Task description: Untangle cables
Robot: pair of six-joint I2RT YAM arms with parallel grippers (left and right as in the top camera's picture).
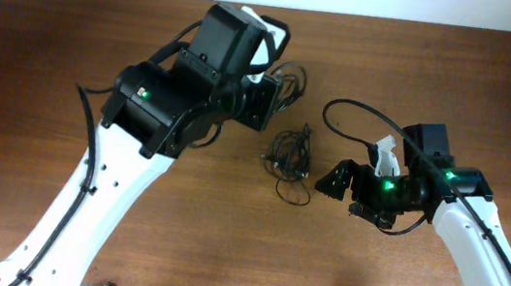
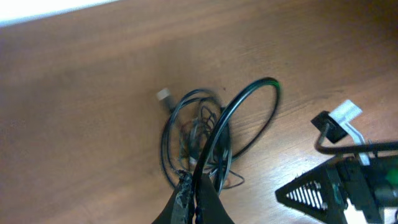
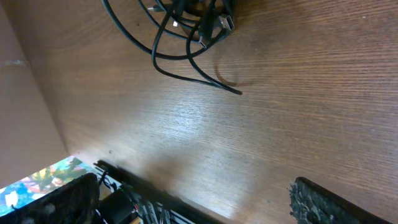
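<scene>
1 table (image 1: 222,256), lying under the bundle. 1 tangled bundle of cables (image 1: 290,157) on the table, more cable hanging from the left gripper, strands too knotted for counting. 2 arms, left arm (image 1: 143,100) and right arm (image 1: 479,229), flanking the bundle. 2 grippers, left gripper (image 2: 198,199) and right gripper (image 1: 341,181), both hovering beside the bundle.

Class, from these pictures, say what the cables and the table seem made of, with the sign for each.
Cables: probably plastic- or rubber-sheathed cord, black, slightly glossy; they curl in loose loops. Table: wood or wood-look laminate, brown, grain lines, soft sheen.
</scene>
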